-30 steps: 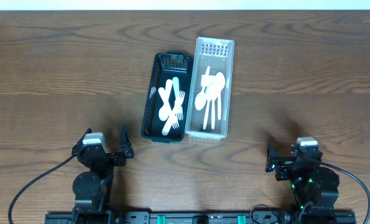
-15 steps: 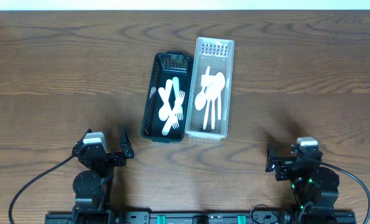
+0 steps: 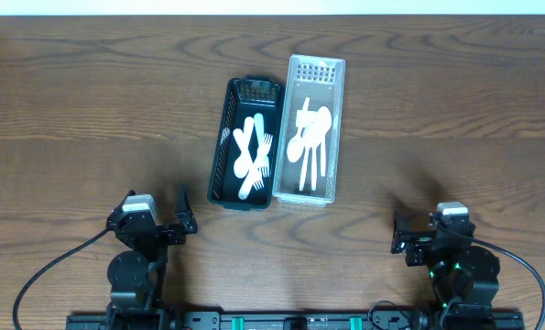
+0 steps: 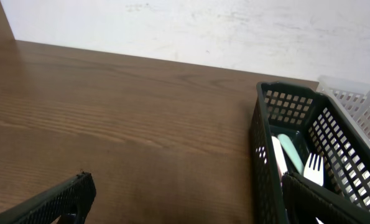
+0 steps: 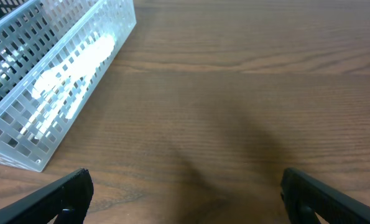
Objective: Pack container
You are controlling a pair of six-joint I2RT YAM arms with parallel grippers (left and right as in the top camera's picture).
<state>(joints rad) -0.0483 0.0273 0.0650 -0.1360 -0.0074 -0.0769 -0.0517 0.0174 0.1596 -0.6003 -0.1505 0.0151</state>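
Note:
A dark green slotted basket (image 3: pixel 219 151) and a clear slotted container (image 3: pixel 337 128) stand side by side at the table's middle. Both hold white plastic cutlery: forks and spoons (image 3: pixel 253 156) in the dark one, spoons and others (image 3: pixel 310 137) in the clear one. My left gripper (image 3: pixel 182 213) is open and empty near the front left edge. My right gripper (image 3: pixel 397 235) is open and empty near the front right edge. The dark basket shows in the left wrist view (image 4: pixel 263 155), with a white fork (image 4: pixel 313 168) inside. The clear container shows in the right wrist view (image 5: pixel 54 93).
The brown wooden table (image 3: pixel 89 110) spreads all round the two containers. A white wall (image 4: pixel 172 25) stands behind the table's far edge. Cables run from the cameras on both wrists at the front.

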